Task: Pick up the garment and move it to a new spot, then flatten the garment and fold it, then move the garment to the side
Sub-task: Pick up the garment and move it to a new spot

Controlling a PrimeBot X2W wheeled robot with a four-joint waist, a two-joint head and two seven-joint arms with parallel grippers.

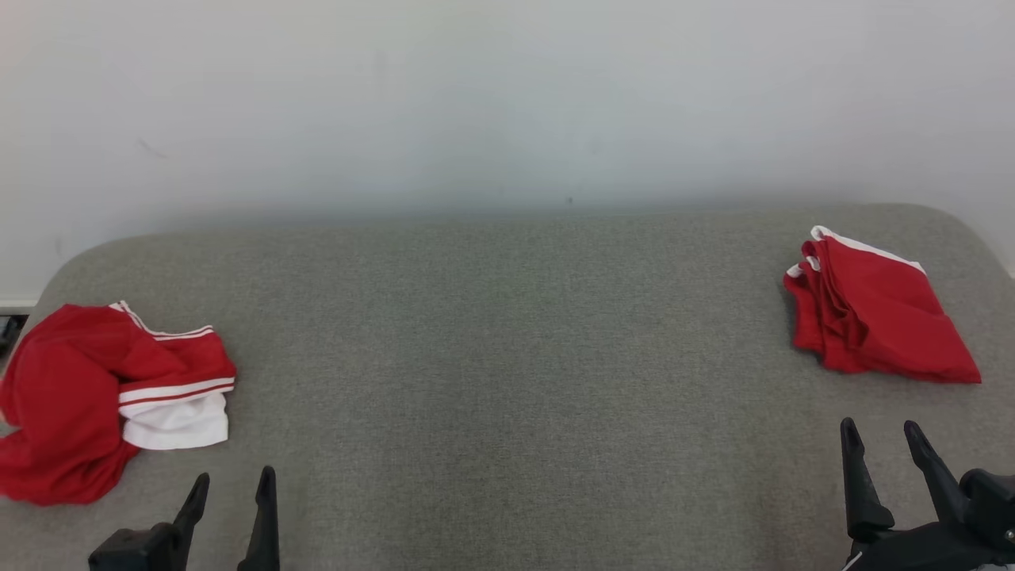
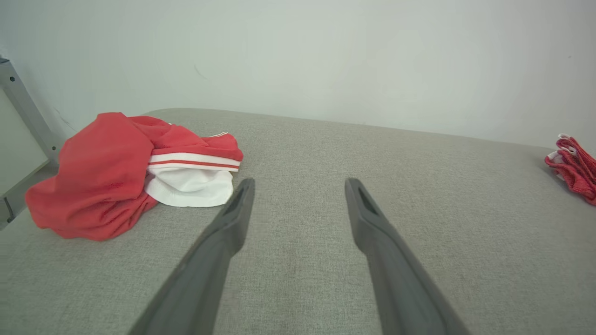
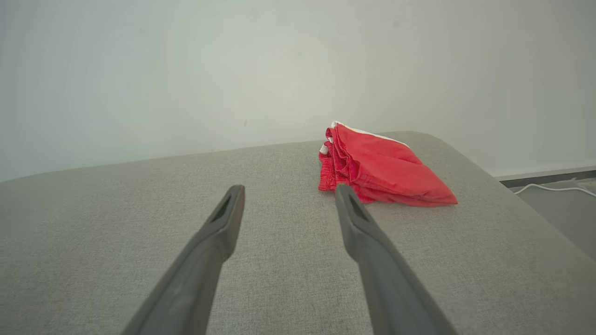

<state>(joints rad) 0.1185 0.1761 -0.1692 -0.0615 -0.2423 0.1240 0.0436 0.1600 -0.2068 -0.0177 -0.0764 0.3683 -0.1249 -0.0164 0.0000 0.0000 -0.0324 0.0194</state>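
Step 1 (pickup) not begun. Crumpled red-white garment [image 1: 103, 396] lies lower left of frame on grey cushion [image 1: 507, 357]. Folded red garment [image 1: 872, 321] sits middle right. Left gripper [image 1: 235, 474] and right gripper [image 1: 880, 423]: jaws apart, empty. Next, likely: left gripper reaches crumpled heap, pinches raised fold.

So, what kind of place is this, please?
Probably an indoor test room for folding clothes: a padded grey table against a bare white wall, with a crumpled red garment and a folded red garment lying apart on it.
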